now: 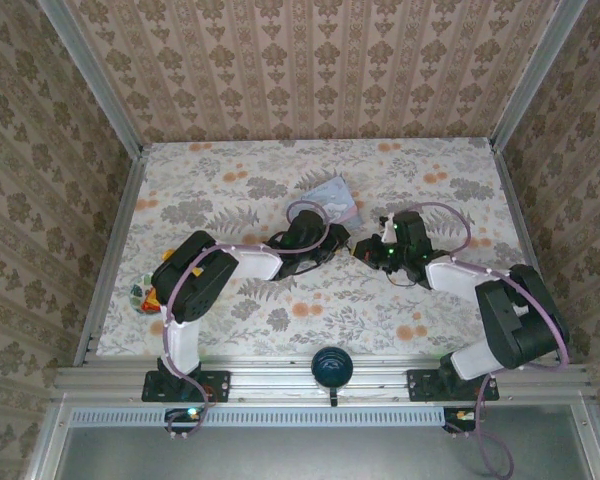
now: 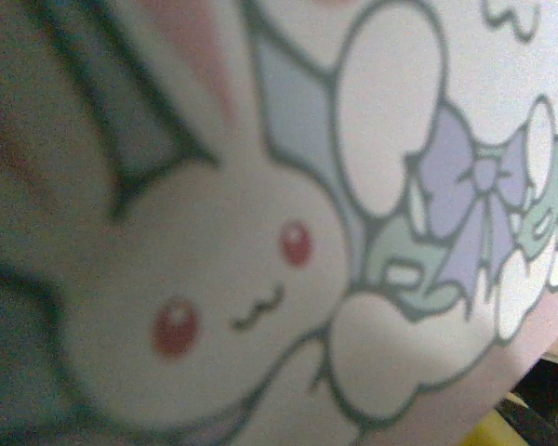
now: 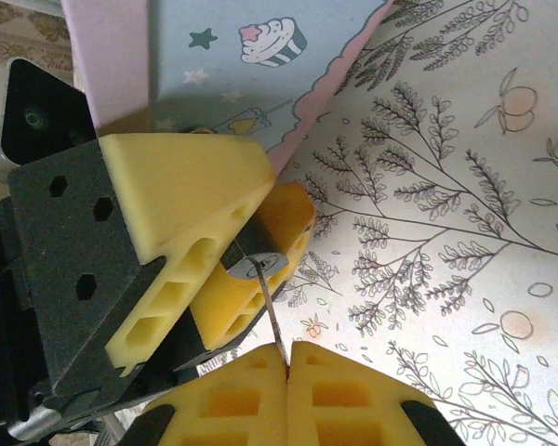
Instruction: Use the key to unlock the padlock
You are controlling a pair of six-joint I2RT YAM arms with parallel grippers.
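Observation:
The padlock (image 3: 253,251) is tiny and dark with a silver keyhole face, and my left gripper (image 3: 265,223) is shut on it between yellow fingers (image 3: 181,190). The key (image 3: 270,311) is a thin metal sliver. Its tip sits at the keyhole face, and my right gripper (image 3: 287,358) is shut on its other end. From above, the left gripper (image 1: 342,243) and right gripper (image 1: 364,252) meet tip to tip over the middle of the table. The shackle is hidden.
The pale blue cartoon tin (image 1: 330,197) lies just behind the grippers, and its bunny lid (image 2: 260,232) is close to the left wrist camera. A round black knob (image 1: 332,365) sits on the front rail. Small coloured items (image 1: 140,295) lie at the table's left edge.

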